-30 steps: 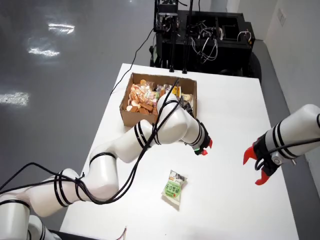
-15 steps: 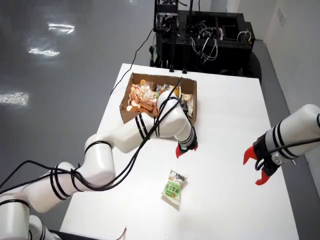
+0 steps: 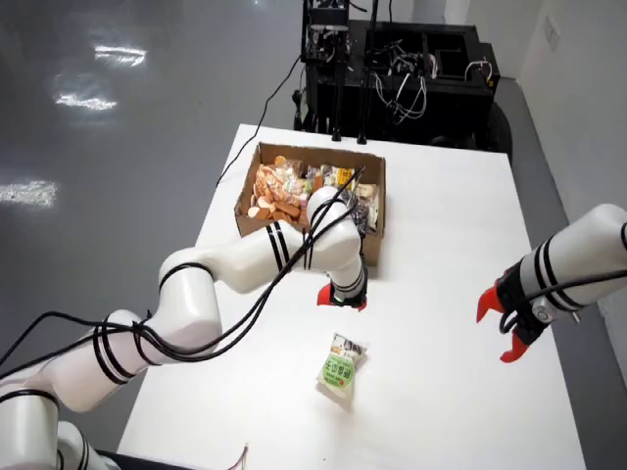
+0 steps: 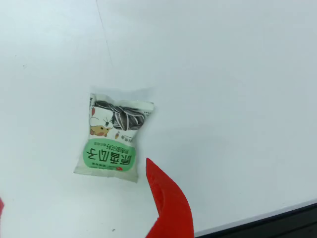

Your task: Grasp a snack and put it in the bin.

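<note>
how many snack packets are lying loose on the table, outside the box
1. The green snack packet lies alone on the white table, just below the working claw. The cardboard box holds many more, some probably hidden.

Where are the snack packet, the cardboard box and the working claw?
snack packet [image 3: 341, 371], overhead view, on its green label.
cardboard box [image 3: 257, 229], overhead view, on its near wall.
working gripper [image 3: 342, 300], overhead view, between its red fingertips.

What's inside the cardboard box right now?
The cardboard box holds a heap of packaged snacks, orange ones at its left. The arm's wrist covers its near right corner; lower layers are hidden.
</note>
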